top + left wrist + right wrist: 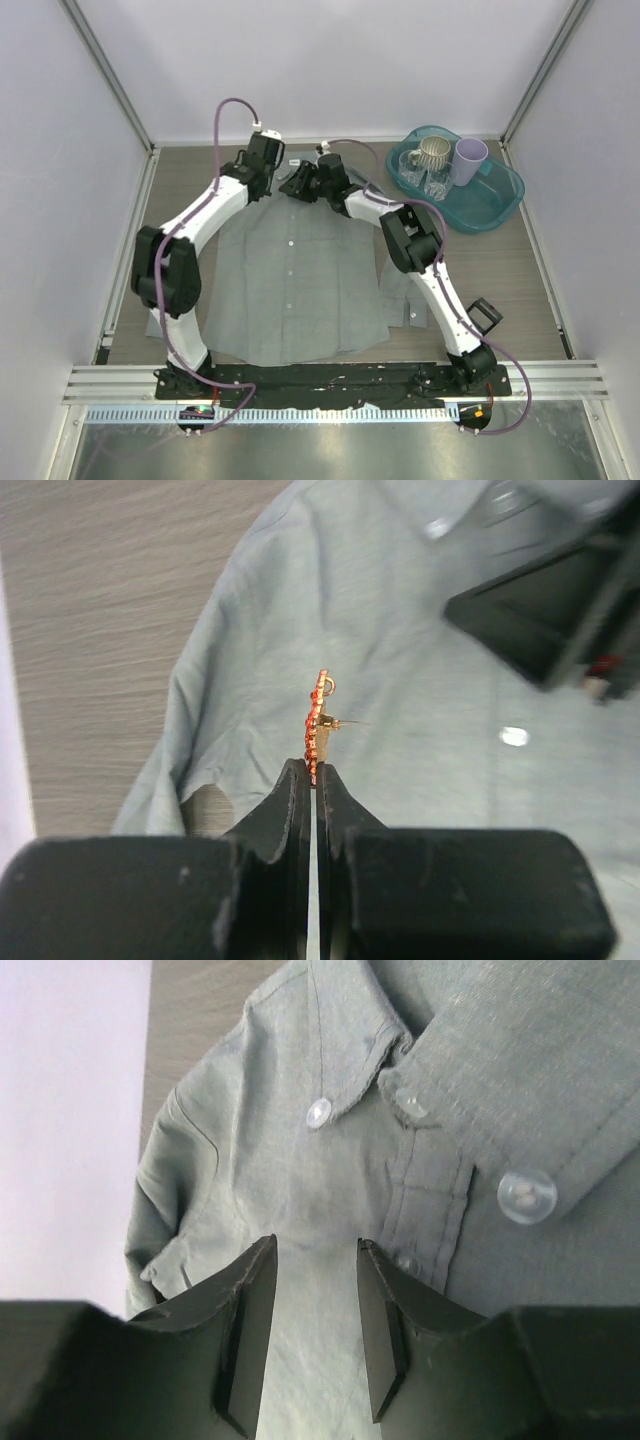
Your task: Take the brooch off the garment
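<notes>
Red-orange brooch (317, 725) upright, edge-on, pin exposed; grey garment (290, 280) spread flat.

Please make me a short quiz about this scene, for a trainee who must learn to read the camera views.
1. True or false: the right gripper is shut on the garment.
2. Which one holds the brooch? A) left gripper B) right gripper C) neither
3. Fill in: in the top view, the teal tray stands on the garment's ___ side.
Key: 1 false, it is open; 2 A; 3 right.

The table (530, 290) is viewed from above its near edge. The garment (420, 630), toward the far edge, is seen closely in both wrist views.
</notes>
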`<control>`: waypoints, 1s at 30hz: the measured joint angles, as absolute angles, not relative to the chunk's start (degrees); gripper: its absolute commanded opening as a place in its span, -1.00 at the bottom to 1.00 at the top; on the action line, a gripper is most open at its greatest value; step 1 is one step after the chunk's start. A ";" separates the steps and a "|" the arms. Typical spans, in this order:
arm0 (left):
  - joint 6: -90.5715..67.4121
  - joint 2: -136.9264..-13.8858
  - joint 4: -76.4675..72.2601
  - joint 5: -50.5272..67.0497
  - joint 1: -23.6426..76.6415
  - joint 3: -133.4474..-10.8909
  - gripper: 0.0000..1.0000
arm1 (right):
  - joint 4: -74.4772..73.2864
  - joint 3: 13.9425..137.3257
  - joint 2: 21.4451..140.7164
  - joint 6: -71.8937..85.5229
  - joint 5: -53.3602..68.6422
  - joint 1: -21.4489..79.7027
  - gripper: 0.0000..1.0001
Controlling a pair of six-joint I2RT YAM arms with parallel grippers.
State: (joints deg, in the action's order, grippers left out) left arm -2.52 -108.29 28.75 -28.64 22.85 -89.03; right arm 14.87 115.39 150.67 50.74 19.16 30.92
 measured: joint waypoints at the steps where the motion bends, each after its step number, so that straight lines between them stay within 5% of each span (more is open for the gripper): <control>1: -4.23 -106.00 29.63 -26.06 22.85 -89.06 -1.00 | 13.52 115.33 150.02 49.69 19.22 30.92 -0.11; 13: -17.74 -86.50 27.62 12.40 19.77 -72.20 -1.00 | 2.90 79.11 107.20 35.97 20.10 30.87 0.01; 23: -20.49 -86.39 20.58 36.10 23.59 -66.81 -1.00 | -10.41 52.03 81.89 27.27 24.47 30.94 0.67; 30: -21.45 -86.39 17.72 44.93 26.44 -66.76 -1.00 | -11.94 45.87 65.52 26.17 29.43 30.94 0.75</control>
State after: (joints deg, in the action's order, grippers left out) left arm -21.45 -86.39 17.72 44.93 26.44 -66.76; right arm -11.94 45.87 65.52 26.17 29.43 30.94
